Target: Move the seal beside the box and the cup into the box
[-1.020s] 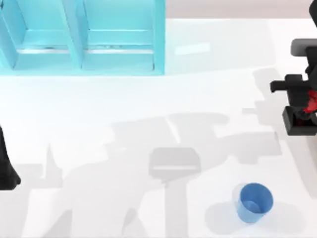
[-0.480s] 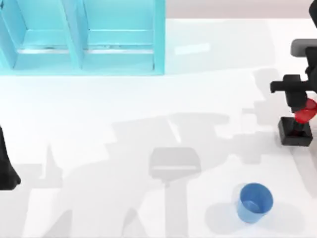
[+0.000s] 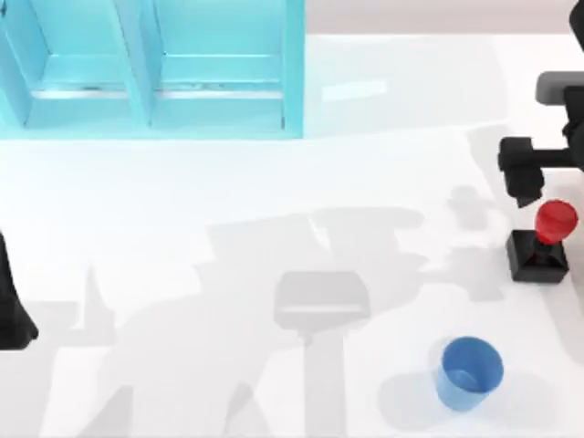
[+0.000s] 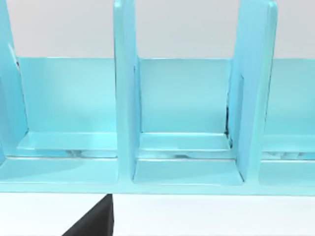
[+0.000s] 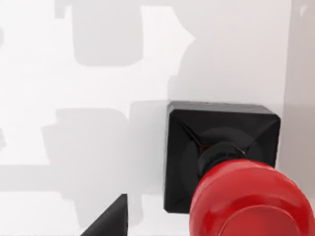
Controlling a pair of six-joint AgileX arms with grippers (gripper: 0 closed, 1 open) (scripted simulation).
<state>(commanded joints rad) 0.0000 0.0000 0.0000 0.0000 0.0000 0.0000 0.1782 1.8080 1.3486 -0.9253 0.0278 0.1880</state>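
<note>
While the seal [image 3: 540,242] stands free, the right gripper [image 3: 527,182] hovers at its twelve o'clock.
Finger spread cannot be told; an off-centre descent could tip its knob.

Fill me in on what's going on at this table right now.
The right gripper hangs at the table's right edge, just behind the seal, which stands upright on the table with nothing gripping it. The blue cup sits alone nearer the front, upright and untouched. The light blue box is at the back left, with neither item in or beside it. The left arm stays parked at the left edge.
</note>
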